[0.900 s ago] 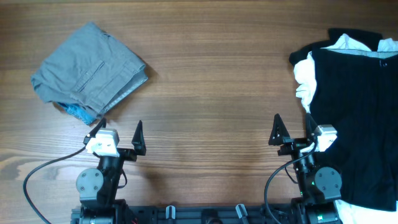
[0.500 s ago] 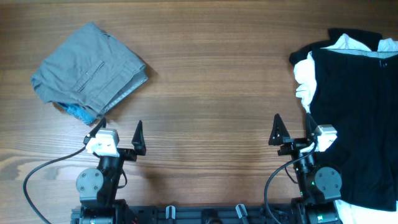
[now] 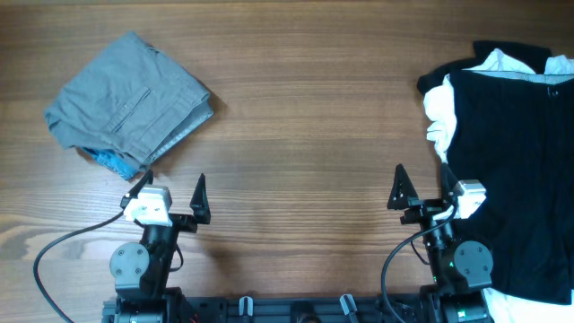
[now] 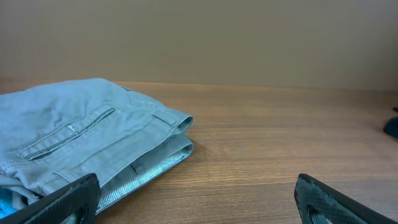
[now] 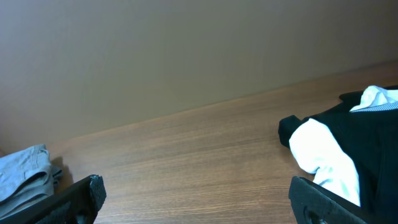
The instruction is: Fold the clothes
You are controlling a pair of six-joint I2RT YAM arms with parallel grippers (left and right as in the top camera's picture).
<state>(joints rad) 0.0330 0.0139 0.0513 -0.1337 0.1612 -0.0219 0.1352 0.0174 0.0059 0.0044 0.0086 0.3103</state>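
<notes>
Clothes (image 3: pixel 511 161) in rumpled blk/wht heap

Wooden table (image 3: pixel 305 108): folded grey trousers (image 3: pixel 130 103) far left; black T-shirt (image 3: pixel 511 170) (over white T-shirt (image 3: pixel 437 112)) right.

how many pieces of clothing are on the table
3: grey trousers folded far left; black T-shirt at right edge; white T-shirt peeking from under it. Some blue fabric under the trousers may be a fourth.
</notes>
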